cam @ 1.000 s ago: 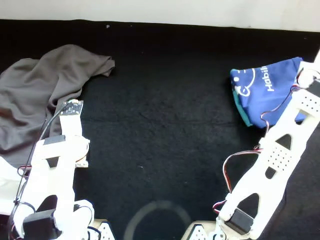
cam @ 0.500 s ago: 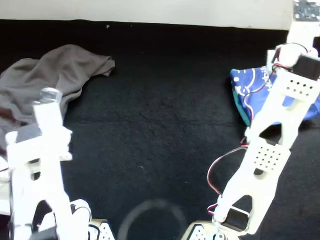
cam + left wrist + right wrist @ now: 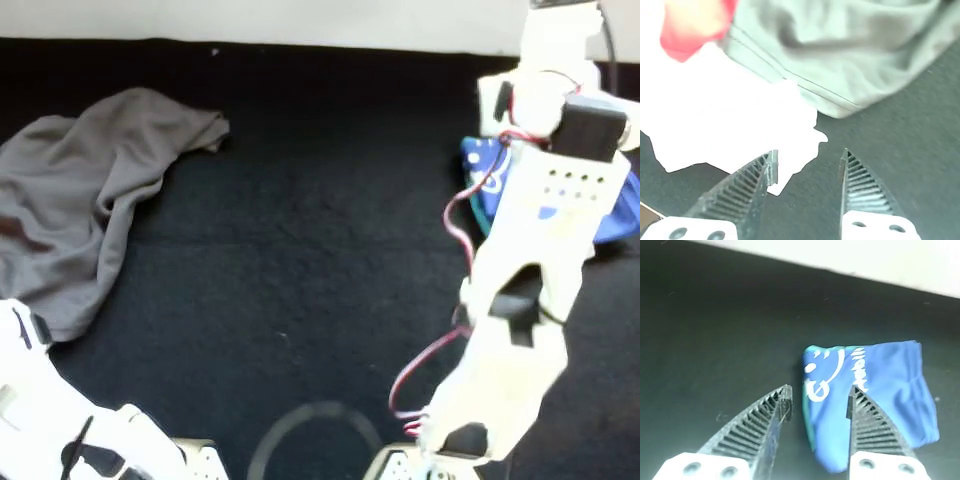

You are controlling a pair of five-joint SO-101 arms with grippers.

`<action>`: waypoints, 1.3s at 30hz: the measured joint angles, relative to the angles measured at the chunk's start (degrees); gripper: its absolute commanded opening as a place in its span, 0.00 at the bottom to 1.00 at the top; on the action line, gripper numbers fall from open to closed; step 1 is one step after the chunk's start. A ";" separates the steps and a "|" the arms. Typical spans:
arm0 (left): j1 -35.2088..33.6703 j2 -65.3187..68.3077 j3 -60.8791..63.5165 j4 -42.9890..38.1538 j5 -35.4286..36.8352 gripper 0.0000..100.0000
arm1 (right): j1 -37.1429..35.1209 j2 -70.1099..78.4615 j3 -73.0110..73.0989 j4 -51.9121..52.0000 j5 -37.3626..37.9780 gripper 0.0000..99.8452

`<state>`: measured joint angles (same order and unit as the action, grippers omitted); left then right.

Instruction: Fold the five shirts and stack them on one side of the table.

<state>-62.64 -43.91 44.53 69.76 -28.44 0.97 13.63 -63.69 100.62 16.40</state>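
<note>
A crumpled grey shirt (image 3: 90, 190) lies at the table's left. A folded blue shirt (image 3: 482, 160) with white print sits at the right, largely covered by the raised right arm (image 3: 540, 230). In the right wrist view my right gripper (image 3: 820, 390) hangs open well above the blue shirt (image 3: 880, 390), holding nothing. My left gripper (image 3: 809, 156) is open and empty above the edge of a white shirt (image 3: 725, 125), beside the hem of the grey shirt (image 3: 850, 45). A red garment (image 3: 695, 20) peeks out past the white one. The left arm (image 3: 40, 420) sits at the near left corner.
The black tabletop (image 3: 320, 230) stretches bare between the two shirts. A pale wall strip (image 3: 300, 20) runs along its far edge. A faint ring mark (image 3: 315, 435) shows near the front centre between the arm bases.
The left arm has pulled back off the grey shirt toward the near left corner. The right arm has lifted up from the blue shirt and now stands tall over it.
</note>
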 measured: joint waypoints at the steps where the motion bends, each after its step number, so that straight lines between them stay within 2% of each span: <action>1: -0.26 0.00 1.23 -1.58 -0.09 0.21 | -0.97 -3.43 4.22 0.00 0.00 0.19; 8: 0.44 0.00 12.40 -17.49 -1.41 0.21 | -6.33 -29.63 34.73 0.00 0.00 0.19; 11: 1.32 0.00 16.35 -21.89 -2.02 0.21 | -7.12 -39.74 47.38 0.00 0.00 0.19; 13: 1.67 0.00 17.05 -22.86 -2.20 0.14 | -7.12 -44.84 55.30 -0.18 0.00 0.19; 15: 2.46 -0.09 17.05 -23.21 -2.29 0.00 | -7.03 -48.97 63.21 -2.20 0.00 0.19; 17: 3.52 -0.26 17.41 -23.21 -2.29 0.03 | -5.71 -52.40 71.03 -5.01 0.00 0.19; 18: 4.04 -0.26 17.58 -23.21 -2.29 0.00 | -4.84 -53.98 75.25 -6.77 0.00 0.19; 25: 8.18 -0.26 17.32 -22.95 -2.29 0.01 | -0.26 -62.59 100.92 -21.45 0.00 0.19; 28: 11.34 -0.26 12.57 -17.93 0.70 0.01 | 0.70 -65.05 110.42 -27.16 0.00 0.19; 31: 17.67 -0.26 3.34 -8.97 5.27 0.01 | 0.70 -66.81 118.51 -32.35 0.00 0.19; 36: 33.14 -0.26 -17.67 8.09 10.90 0.01 | 0.79 -68.04 127.56 -40.09 0.00 0.19; 39: 43.25 -0.09 -30.42 15.47 12.13 0.01 | 0.79 -68.04 130.29 -43.16 0.00 0.19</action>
<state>-19.38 -44.00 14.11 85.23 -16.31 1.76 -54.42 66.59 57.45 16.40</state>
